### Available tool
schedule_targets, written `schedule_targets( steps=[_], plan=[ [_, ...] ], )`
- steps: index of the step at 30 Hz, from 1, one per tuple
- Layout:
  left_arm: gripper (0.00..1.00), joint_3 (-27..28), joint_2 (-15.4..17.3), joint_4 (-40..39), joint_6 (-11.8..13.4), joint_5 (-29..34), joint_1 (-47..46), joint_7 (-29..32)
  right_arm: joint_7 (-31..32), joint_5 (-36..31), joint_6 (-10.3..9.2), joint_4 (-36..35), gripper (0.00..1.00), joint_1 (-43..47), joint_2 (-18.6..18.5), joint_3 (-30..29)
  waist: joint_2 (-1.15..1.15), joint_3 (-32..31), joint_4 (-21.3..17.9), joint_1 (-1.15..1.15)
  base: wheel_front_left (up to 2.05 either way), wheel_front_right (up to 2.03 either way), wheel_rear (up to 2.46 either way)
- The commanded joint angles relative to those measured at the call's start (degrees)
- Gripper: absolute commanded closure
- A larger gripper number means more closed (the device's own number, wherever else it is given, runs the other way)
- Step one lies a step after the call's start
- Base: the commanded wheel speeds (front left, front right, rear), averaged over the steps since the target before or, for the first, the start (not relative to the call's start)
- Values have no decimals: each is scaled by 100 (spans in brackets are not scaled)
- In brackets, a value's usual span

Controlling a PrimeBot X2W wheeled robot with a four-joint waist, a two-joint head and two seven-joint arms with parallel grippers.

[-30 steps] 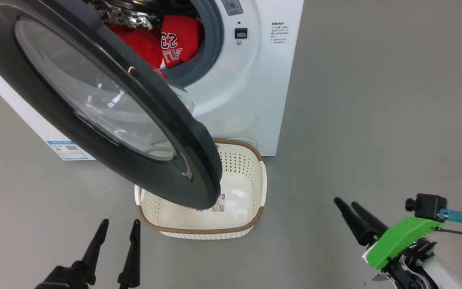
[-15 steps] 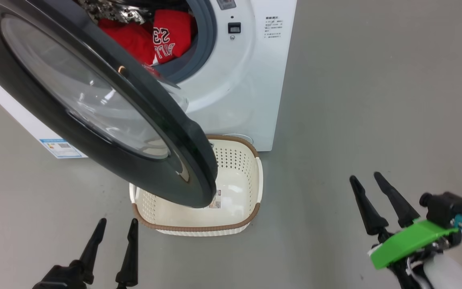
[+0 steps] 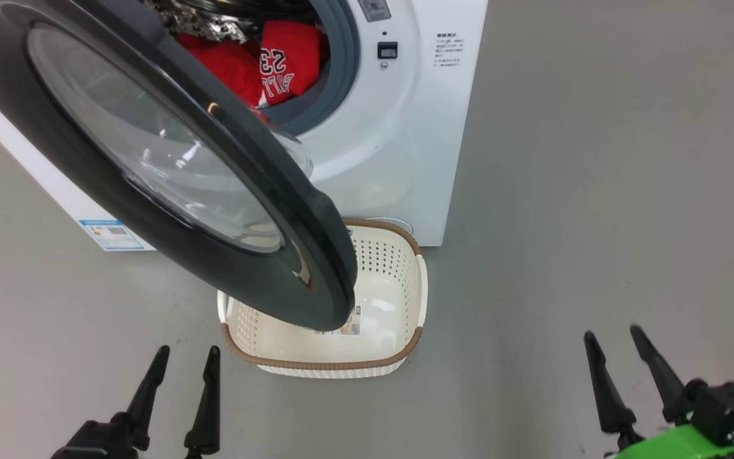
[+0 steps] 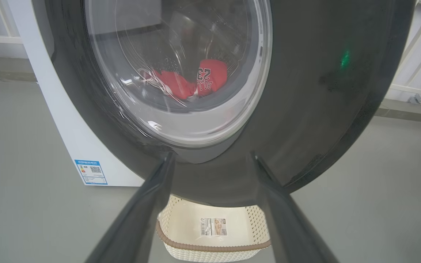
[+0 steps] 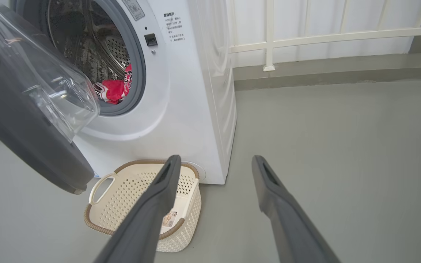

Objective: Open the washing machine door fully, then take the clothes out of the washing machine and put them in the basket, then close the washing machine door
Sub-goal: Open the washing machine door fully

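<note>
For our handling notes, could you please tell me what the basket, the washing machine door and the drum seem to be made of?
The basket: likely moulded plastic, matte cream, given its punched holes and brown woven-look rim.
The washing machine door: glossy dark rim, probably plastic, catching reflections; the clear bulging centre looks like glass.
The drum: apparently bare steel, shiny and perforated.

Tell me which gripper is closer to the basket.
Left. The left gripper is open, just off the near left corner of the basket. The right gripper, also open, is much farther away, well out to the basket's right.
</note>
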Motion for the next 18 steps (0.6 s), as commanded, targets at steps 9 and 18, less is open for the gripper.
schedule_targets(
  steps=[9, 18],
  plan=[
    [0, 173, 52, -167, -32, 17, -70, -51, -37, -224, 42, -166, 0, 73, 64, 68, 0, -4, -23, 0, 0, 0, 0],
    [0, 167, 47, -149, -32, 24, -90, -51, -37, -267, 42, -167, 0, 42, 73, 69, 0, -9, -20, 0, 0, 0, 0]
  ],
)
